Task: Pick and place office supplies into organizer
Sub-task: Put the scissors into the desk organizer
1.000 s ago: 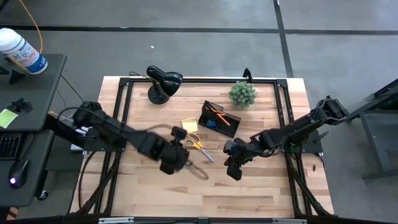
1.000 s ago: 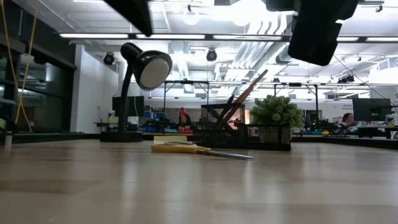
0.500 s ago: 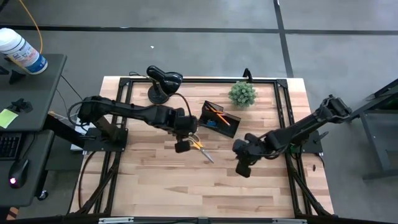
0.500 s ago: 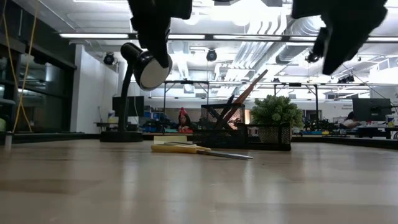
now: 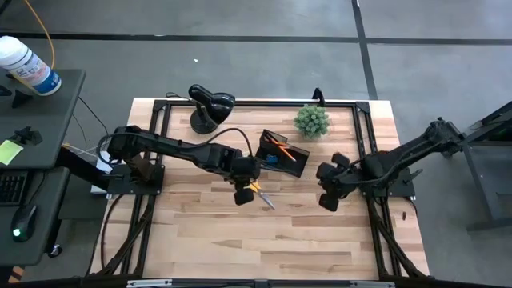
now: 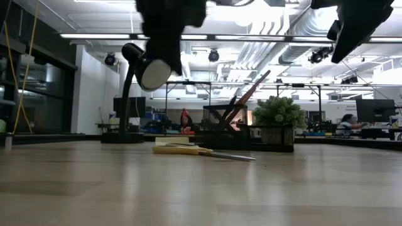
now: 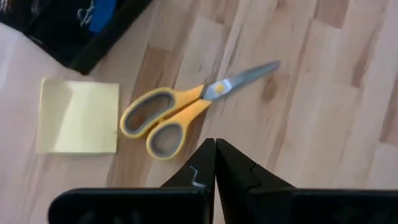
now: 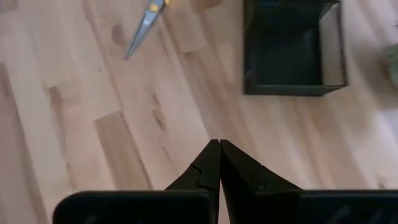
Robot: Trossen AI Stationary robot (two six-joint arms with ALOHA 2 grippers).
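Looking down from above, the left gripper [image 5: 243, 194] hangs over the wooden table [image 5: 208, 240], right above the orange-handled scissors [image 5: 258, 190], its fingers pressed together and holding nothing. The scissors lie flat just in front of the black mesh organizer [image 5: 282, 152], which holds an orange pencil [image 5: 279, 147]. The right gripper [image 5: 326, 200] is moving off to the right of the organizer, also closed and empty. A desk lamp [image 5: 210, 106] and a small green plant [image 5: 311, 121] stand along the table's far edge.

From table height, the scissors [image 6: 200, 151] rest on the wood before the organizer [image 6: 226, 129], with the plant [image 6: 278, 119] beside it and the lamp [image 6: 143, 81] to the left.

The left wrist view shows that arm's fingertips [image 7: 214, 163] touching each other, poised above the scissors [image 7: 183, 112], whose handles lie near a yellow sticky-note pad [image 7: 79, 116].

The right wrist view shows its closed fingertips [image 8: 218, 163] above bare wood, with the organizer [image 8: 291, 53] and the scissor blade tip [image 8: 143, 29] farther off.
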